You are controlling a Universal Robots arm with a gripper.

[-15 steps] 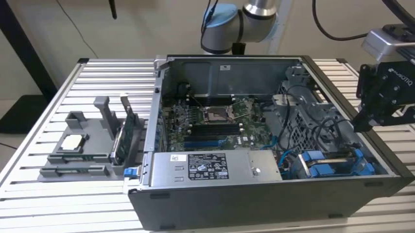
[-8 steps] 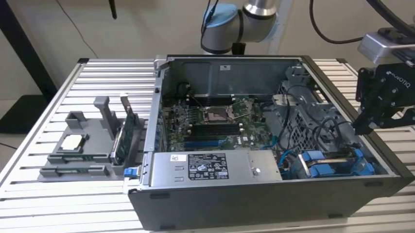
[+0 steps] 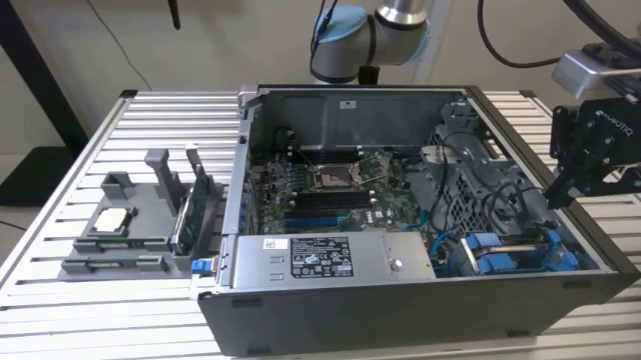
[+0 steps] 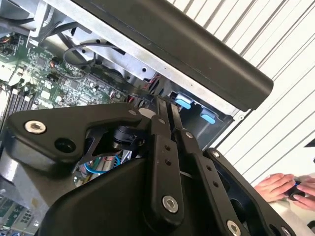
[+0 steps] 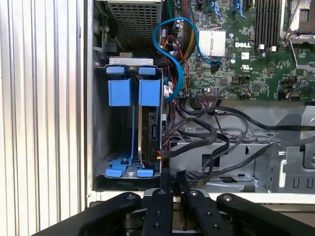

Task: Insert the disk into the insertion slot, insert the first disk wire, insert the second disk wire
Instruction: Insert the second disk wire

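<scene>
The insertion slot is a grey metal bay with blue rails in the case's corner, also seen in the exterior view. The disk stands on edge inside it, its blue carrier tabs at both ends. A black wire bundle reaches the disk's edge. A blue wire loops down beside the disk; whether it is plugged in I cannot tell. My gripper hovers just outside the case wall by the bay, its fingers nearly closed with something thin between them. The exterior view places the gripper above the case's right wall.
The open computer case lies on a slatted table. A silver power-supply box sits next to the bay, the motherboard behind it. A grey fixture with parts stands at the exterior view's left. A person's hands rest on the table.
</scene>
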